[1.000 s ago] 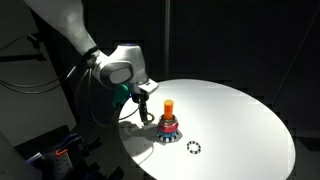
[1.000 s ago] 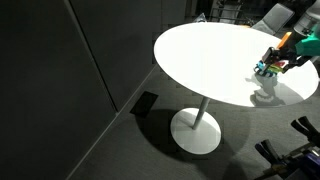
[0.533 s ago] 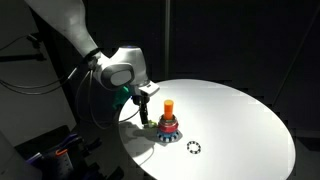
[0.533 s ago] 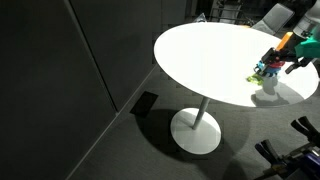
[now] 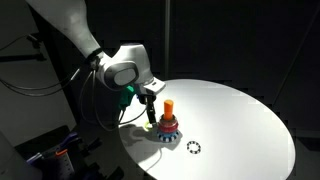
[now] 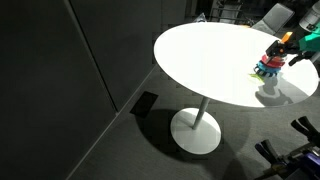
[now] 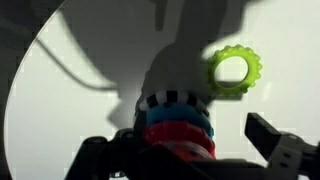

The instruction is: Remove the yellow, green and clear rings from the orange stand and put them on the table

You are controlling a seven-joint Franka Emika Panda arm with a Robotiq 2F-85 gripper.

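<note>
The stand is upright near the table's edge, its long axis vertical. The rings are stacked flat around its foot, holes in line with the peg. The tool is spread wide, its fingers on either side of the stack and seemingly touching nothing. The rings look like light, stiff, smooth plastic, probably slippery: pinch one across its outer rim and lift straight up the peg. A lime-looking toothed ring lies flat nearby.
</note>
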